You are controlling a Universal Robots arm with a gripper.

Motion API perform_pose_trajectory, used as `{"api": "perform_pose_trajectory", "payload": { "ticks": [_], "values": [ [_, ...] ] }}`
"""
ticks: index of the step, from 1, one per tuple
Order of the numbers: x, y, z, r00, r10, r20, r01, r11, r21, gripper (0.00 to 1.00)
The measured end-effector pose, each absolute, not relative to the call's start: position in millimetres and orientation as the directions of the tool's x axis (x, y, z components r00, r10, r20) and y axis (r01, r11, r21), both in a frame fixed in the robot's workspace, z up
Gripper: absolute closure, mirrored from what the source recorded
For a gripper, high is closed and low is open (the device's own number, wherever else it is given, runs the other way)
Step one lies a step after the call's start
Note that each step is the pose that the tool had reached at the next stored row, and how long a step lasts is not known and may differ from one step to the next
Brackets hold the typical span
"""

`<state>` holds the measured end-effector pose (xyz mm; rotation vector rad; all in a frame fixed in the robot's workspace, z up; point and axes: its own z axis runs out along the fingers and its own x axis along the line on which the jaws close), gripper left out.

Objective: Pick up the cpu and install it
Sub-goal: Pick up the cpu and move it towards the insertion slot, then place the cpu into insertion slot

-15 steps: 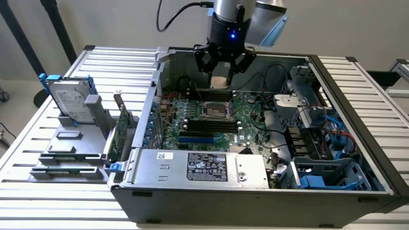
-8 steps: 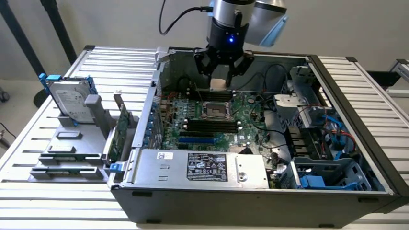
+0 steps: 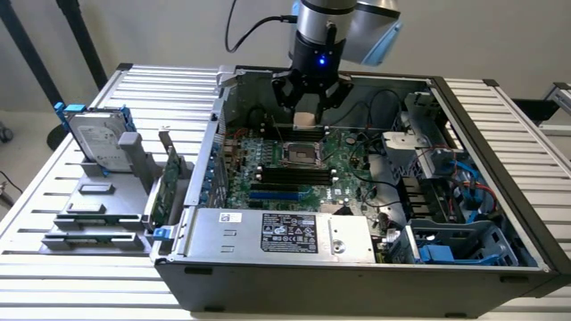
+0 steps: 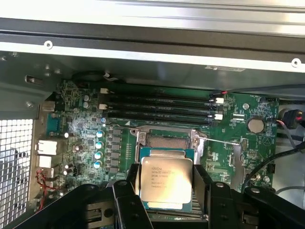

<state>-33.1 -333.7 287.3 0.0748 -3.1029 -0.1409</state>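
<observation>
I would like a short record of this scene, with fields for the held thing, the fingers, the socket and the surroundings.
held: cpu, flat, metal top toward the wrist camera
grip: fingers closed on two opposite cpu edges
gripper: inside the open computer case, above the motherboard
socket: looks empty, cpu not yet in it
outside case: hard drive, at the exterior view's left

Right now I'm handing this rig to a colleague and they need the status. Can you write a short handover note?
Pincer: shut on the cpu, gripping two opposite edges, metal top up.
Cpu: held in the air inside the open case, above the board and close to the socket.
Socket: looks empty.
Done: cpu picked up and brought over the board.
Left: cpu not yet seated in the socket.
</observation>
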Motion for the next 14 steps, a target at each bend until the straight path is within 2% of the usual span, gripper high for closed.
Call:
{"api": "perform_pose_trajectory", "payload": {
  "ticks": [14],
  "values": [
    [-33.3,-333.7,286.8,-0.998,-0.047,0.032,-0.044,0.995,0.092,0.45]
  ]
}}
